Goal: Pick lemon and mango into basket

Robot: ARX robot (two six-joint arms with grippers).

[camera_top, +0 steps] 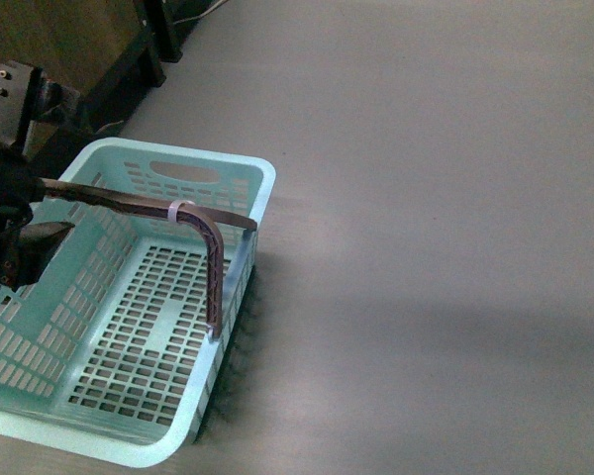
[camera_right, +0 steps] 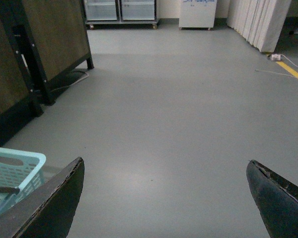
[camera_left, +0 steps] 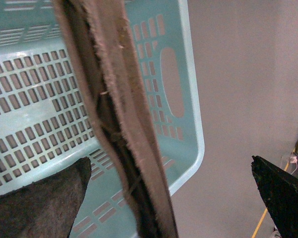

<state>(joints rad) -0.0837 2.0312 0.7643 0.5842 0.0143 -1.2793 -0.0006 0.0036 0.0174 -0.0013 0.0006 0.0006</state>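
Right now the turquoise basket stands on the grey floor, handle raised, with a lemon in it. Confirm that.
Not quite: the basket is empty, as the front view shows. It does stand on the grey floor with its handle raised.

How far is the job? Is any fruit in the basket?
Nothing done: the basket looks empty; no lemon or mango is in view. The left gripper is open around the handle, the right gripper open and empty. Both fruits are left to put in.

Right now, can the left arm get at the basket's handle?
Probably yes: the left gripper is open, and the handle runs between its fingers with nothing blocking it.
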